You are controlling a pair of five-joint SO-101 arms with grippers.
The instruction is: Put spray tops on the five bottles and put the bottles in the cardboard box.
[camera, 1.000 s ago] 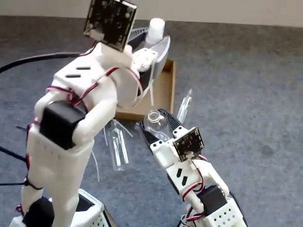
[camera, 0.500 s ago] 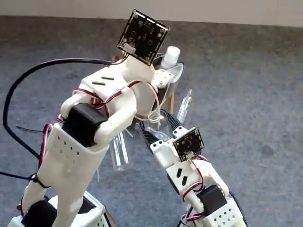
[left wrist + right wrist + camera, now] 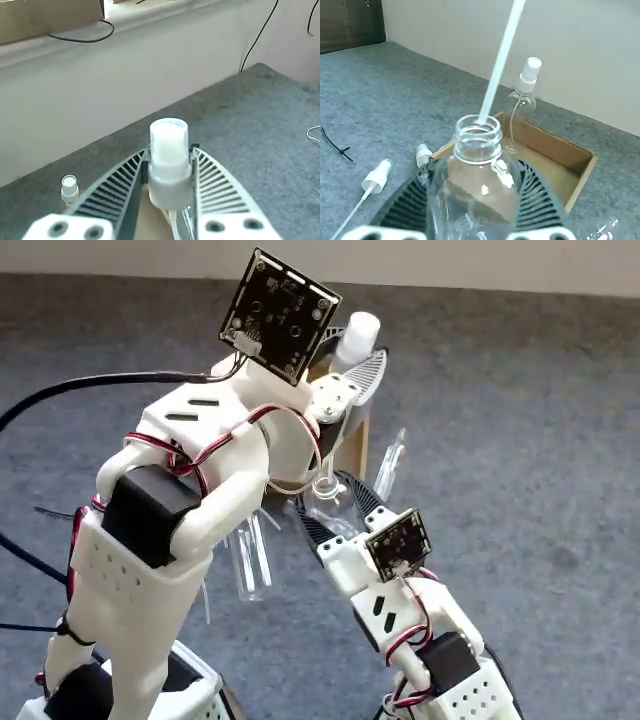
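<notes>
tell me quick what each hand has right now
left hand: closed on a spray top
right hand: closed on a bottle

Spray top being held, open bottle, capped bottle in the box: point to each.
spray top (image 3: 169, 170), left wrist view, its white collar
open bottle (image 3: 479, 145), right wrist view, front of its neck
capped bottle (image 3: 519, 106), right wrist view, its clear body
</notes>
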